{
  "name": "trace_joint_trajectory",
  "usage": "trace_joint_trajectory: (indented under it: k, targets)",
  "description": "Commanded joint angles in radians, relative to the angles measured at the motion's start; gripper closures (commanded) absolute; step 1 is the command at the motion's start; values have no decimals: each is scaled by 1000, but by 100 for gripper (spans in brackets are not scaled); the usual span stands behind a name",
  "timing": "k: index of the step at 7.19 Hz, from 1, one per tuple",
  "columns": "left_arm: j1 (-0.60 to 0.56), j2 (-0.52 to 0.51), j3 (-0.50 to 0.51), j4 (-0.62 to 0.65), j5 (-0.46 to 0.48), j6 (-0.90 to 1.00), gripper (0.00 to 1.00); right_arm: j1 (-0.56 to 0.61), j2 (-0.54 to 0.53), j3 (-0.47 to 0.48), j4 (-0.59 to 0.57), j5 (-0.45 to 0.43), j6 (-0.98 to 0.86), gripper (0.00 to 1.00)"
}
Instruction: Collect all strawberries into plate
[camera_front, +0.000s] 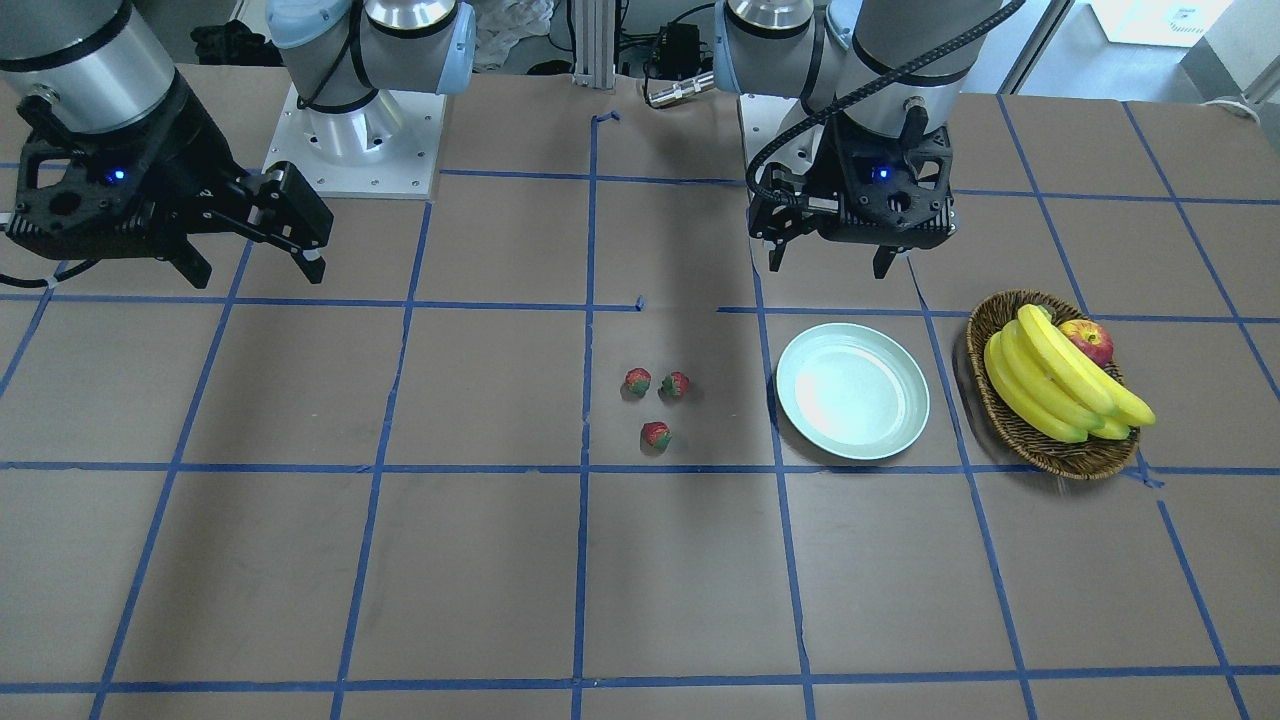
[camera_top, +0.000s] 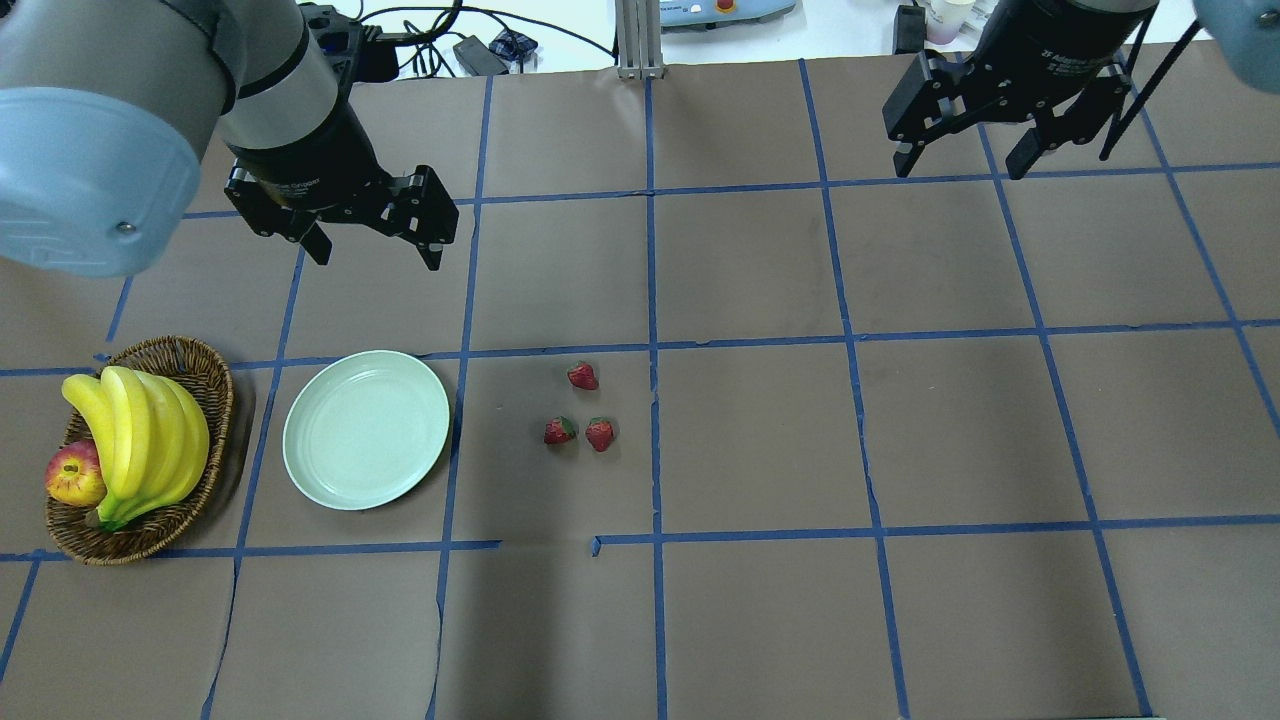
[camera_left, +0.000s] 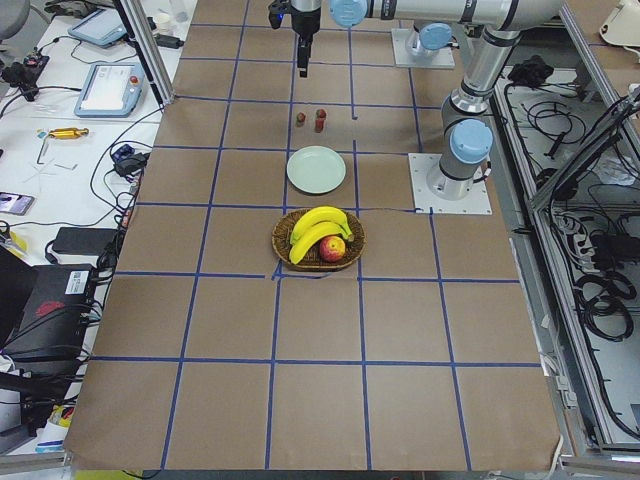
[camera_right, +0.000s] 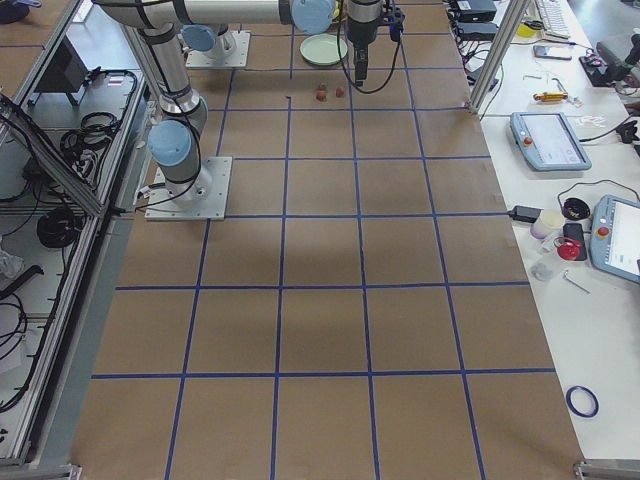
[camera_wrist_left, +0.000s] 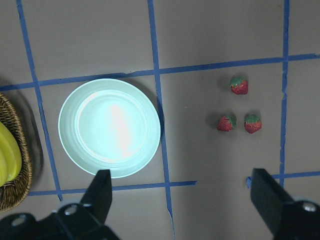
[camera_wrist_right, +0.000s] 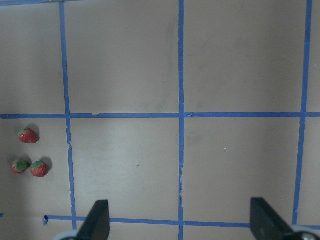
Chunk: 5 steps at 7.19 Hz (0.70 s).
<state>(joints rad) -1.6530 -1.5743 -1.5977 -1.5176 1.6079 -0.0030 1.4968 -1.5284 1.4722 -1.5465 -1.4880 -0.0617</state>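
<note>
Three strawberries lie on the brown table near its middle: one (camera_top: 582, 376) farther from me, two (camera_top: 560, 431) (camera_top: 600, 435) side by side nearer me. They also show in the left wrist view (camera_wrist_left: 239, 85) and the right wrist view (camera_wrist_right: 28, 135). The pale mint-green plate (camera_top: 366, 429) lies bare to their left, but to their right in the front view (camera_front: 852, 391). My left gripper (camera_top: 375, 249) hangs open and empty above the table. My right gripper (camera_top: 960, 160) hangs open and empty at the far right, well away from the berries.
A brown wicker basket (camera_top: 207, 385) with bananas (camera_top: 140, 440) and an apple (camera_top: 75, 474) stands left of the plate. Blue tape lines grid the table.
</note>
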Motion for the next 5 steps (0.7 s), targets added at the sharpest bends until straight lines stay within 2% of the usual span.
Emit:
trace_joint_trajectory:
  k: [1,2,3,4,5]
  targets:
    - [-1,0,-7,1,0,0,0,47,-13,17,-55,-72,95,1]
    - [-1,0,-7,1,1,0,0,109,-6,34,-58,-116,143,8]
    - [-1,0,-5,1,3,0,0,124,-4,52,-61,-148,173,6]
    - [-1,0,-5,1,3,0,0,125,-1,60,-87,-149,171,0]
    - [-1,0,-5,2,3,0,0,122,-1,65,-84,-144,172,0]
